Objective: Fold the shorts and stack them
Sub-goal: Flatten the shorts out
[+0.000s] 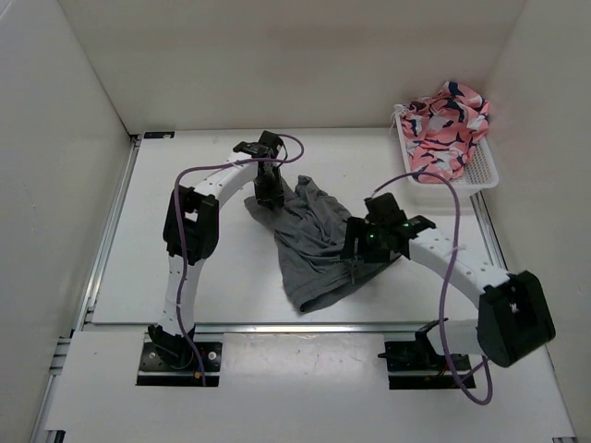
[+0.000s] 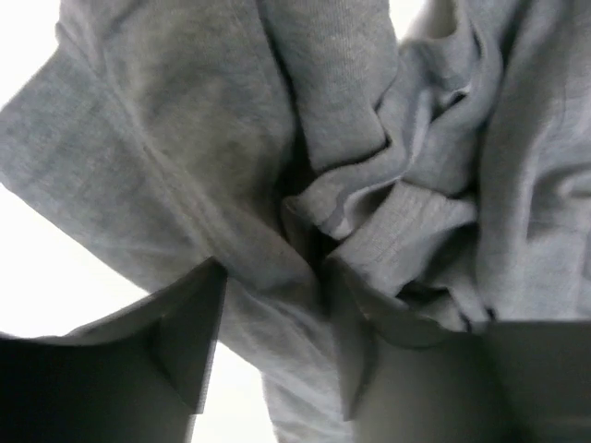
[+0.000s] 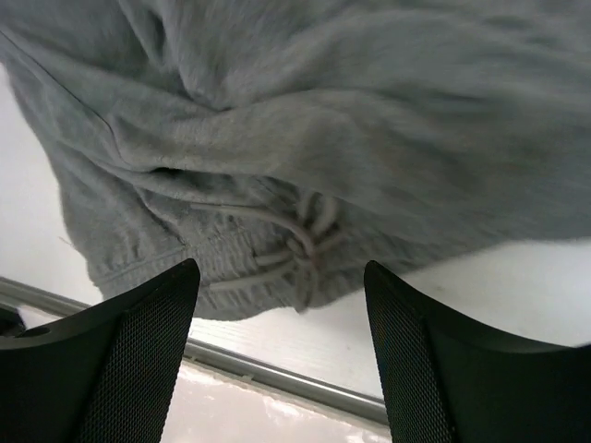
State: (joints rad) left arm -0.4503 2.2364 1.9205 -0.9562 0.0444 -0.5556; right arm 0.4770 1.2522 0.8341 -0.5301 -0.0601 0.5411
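Note:
The dark grey shorts lie crumpled in the middle of the white table. My left gripper sits on their far left corner. In the left wrist view its jaws stand partly apart with a raised fold of the shorts between the fingers. My right gripper hovers at the shorts' right edge. In the right wrist view it is open with nothing between its fingers. The elastic waistband and knotted drawstring lie just beyond the tips.
A white basket stands at the far right, holding a pink patterned cloth. White walls close in the table on three sides. A metal rail runs along the table's near edge, close under the right gripper.

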